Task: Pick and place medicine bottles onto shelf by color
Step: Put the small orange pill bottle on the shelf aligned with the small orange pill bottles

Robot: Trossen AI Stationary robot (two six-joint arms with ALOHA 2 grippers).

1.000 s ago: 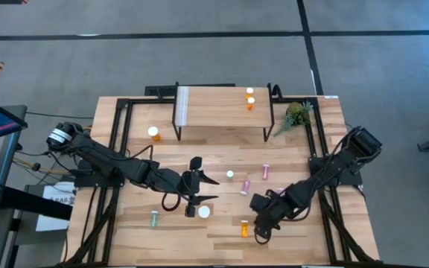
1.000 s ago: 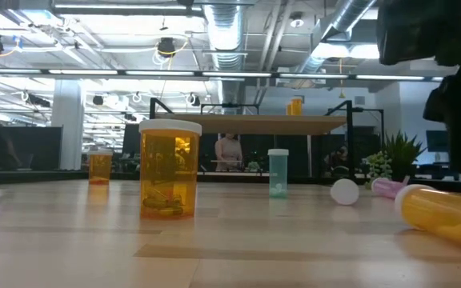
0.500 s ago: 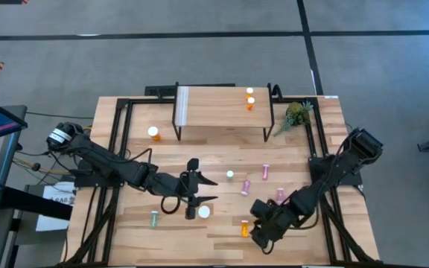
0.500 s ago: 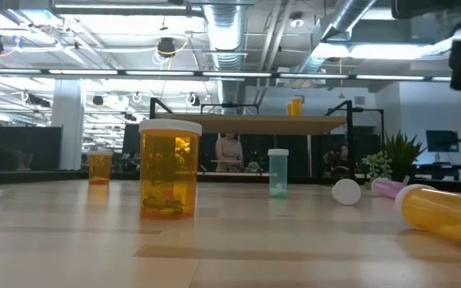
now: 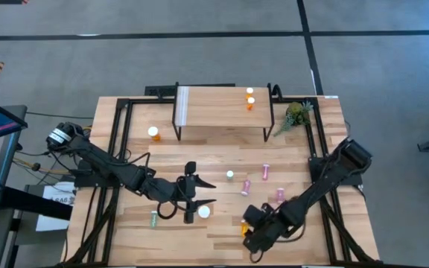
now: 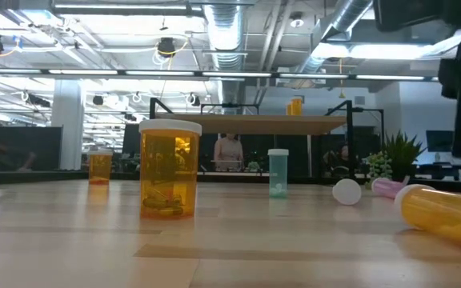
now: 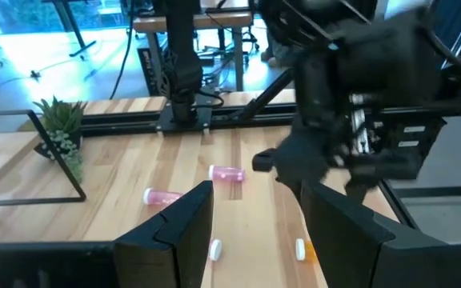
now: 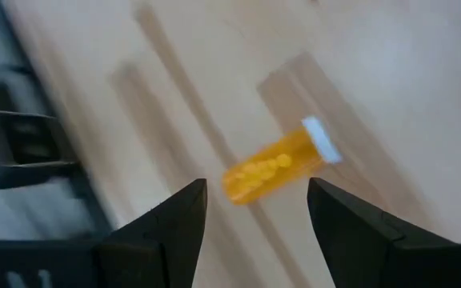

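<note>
Nearest the front edge first, the right gripper (image 5: 253,232): slid forward and a bit left over the last second, now still moving above the orange bottle (image 8: 277,166) lying on its side near the front of the table. Fingers spread wide, nothing pinched yet, with the bottle framed between them in the right wrist view. Reads like lining up for a grab, so probably just needs to drop and close across the body.

A little further back, the left gripper (image 5: 204,192): crept forward slightly too, also spread and holding nothing, hovering just beside the big orange bottle (image 5: 204,211) standing upright. No contact that shows.

Middle of the table, untouched over that second: a pale green bottle (image 5: 153,219) on the left, another green one (image 5: 230,175), and three pink bottles (image 5: 246,186) lying about.

Far end, the shelf (image 5: 214,108): only two orange bottles (image 5: 250,100) up there at the right end, plus one orange bottle (image 5: 154,133) on the table beside its left leg. Plenty left to sort, so early days.
</note>
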